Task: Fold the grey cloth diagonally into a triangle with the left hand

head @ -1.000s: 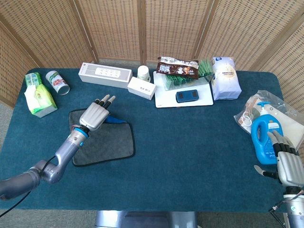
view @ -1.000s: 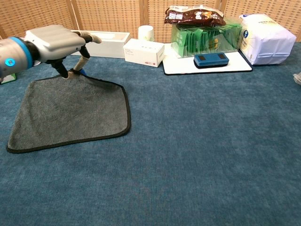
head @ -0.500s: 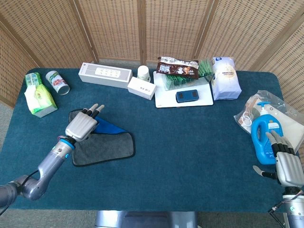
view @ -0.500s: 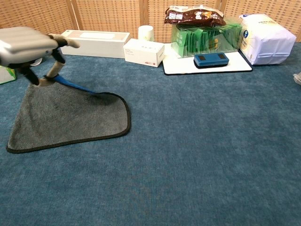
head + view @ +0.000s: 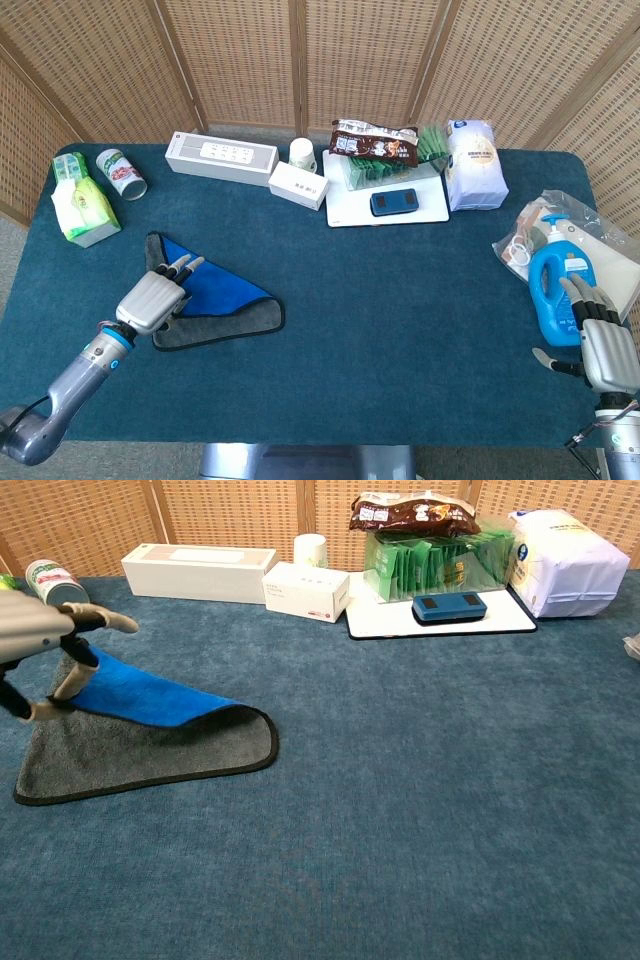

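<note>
The grey cloth (image 5: 236, 320) with a black hem lies on the blue table at the front left. Its far part is turned over, so the blue underside (image 5: 211, 288) shows as a triangle. In the chest view the blue flap (image 5: 150, 695) arches over the grey layer (image 5: 140, 755). My left hand (image 5: 153, 299) pinches the lifted corner of the cloth and holds it above the cloth's left side; in the chest view this hand (image 5: 38, 645) is at the left edge. My right hand (image 5: 606, 352) hangs at the front right, fingers apart, holding nothing.
A blue detergent bottle (image 5: 556, 290) and a plastic bag stand just beside my right hand. At the back are a long white box (image 5: 220, 157), a small white box (image 5: 298, 185), a cup (image 5: 303, 153) and a white tray (image 5: 352, 211) with snacks. A tissue pack (image 5: 85, 208) and a can (image 5: 121, 173) sit far left.
My left hand has drawn the cloth's far corner toward the front left, turning it over so more blue underside shows. The right hand has not moved.
</note>
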